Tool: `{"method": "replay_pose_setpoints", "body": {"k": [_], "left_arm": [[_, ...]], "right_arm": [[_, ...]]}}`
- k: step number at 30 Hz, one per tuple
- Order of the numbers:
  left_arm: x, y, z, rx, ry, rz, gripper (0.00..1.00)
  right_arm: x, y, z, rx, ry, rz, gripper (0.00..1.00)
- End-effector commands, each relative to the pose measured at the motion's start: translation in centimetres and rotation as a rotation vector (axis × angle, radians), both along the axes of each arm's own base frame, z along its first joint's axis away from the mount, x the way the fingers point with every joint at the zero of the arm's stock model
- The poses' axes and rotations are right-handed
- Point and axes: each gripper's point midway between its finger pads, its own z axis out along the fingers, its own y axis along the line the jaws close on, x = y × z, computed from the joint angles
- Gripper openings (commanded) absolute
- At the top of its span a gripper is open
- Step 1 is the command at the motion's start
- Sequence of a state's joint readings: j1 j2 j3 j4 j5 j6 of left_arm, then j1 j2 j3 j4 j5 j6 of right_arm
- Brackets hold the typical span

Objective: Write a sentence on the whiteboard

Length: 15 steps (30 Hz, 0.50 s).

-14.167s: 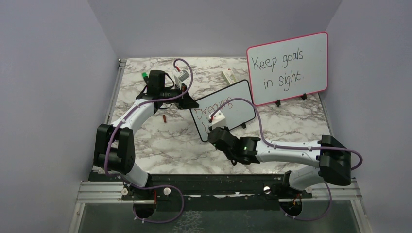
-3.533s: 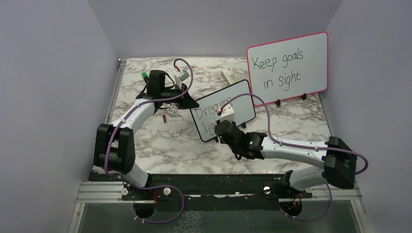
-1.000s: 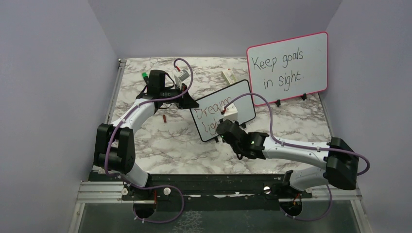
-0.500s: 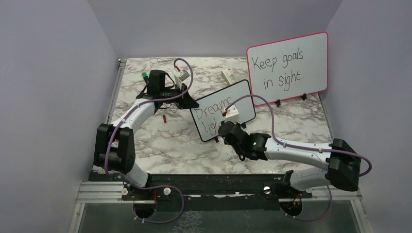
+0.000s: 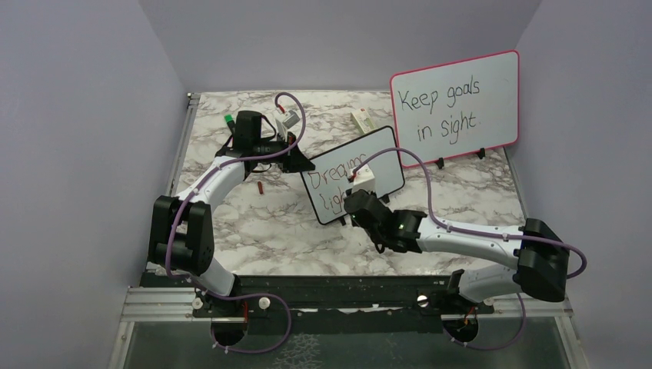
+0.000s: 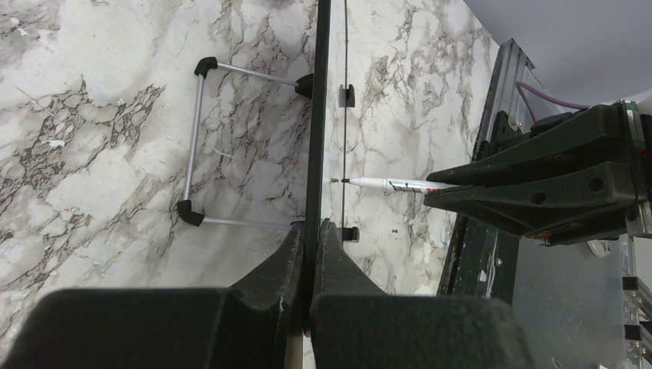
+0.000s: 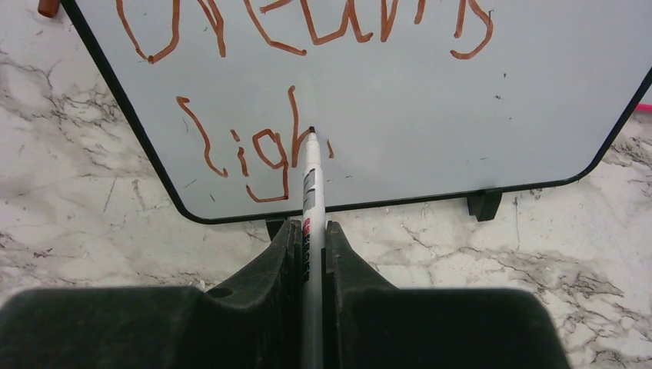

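Standing upright near the middle of the grey-veined marble surface (image 5: 261,223), the small black-framed whiteboard with rounded corners (image 5: 390,173) faces you at a slant, resting on small black feet with a thin wire stand (image 6: 192,146) behind it. You can read the red handwritten sentence (image 7: 254,154) on 2 lines: "Dreams" along the top and "ligh" below it. The black tip of the slim white marker (image 7: 310,184) sits on the board just to the right of the "h", beside a short red stroke.

Your right tool (image 7: 310,231) is closed narrow on that marker, its 2 fingers pinching the barrel so it points straight out at the board. Your left tool (image 6: 311,231) is closed tight on the board's thin edge, which you see edge-on from the left wrist, with the marker meeting the far face.

Behind and to the right stands the larger pink-framed board (image 5: 455,108) with "Keep goals in sight" in black. A small red cap (image 5: 261,187) lies on the surface to the left of the whiteboard, beside your left arm.
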<state>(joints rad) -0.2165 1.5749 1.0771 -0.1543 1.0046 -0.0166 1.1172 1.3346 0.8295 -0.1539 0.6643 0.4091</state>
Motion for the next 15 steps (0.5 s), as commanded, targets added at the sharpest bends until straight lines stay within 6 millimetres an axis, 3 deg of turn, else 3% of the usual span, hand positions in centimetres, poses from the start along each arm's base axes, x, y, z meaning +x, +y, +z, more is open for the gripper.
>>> {"method": "replay_pose_setpoints", "body": {"k": [1,15], "left_arm": [[-1.0,1.4,-7.8,0.213,0.152,0.078,0.0],[-1.0,1.4,-7.8,0.213,0.152,0.078,0.0]], "right_arm": [[0.8,1.3,1.6,0.039,-0.031,0.008,0.01],[1.0,-0.3,0.3,0.005,-0.004,-0.042,0.01]]}}
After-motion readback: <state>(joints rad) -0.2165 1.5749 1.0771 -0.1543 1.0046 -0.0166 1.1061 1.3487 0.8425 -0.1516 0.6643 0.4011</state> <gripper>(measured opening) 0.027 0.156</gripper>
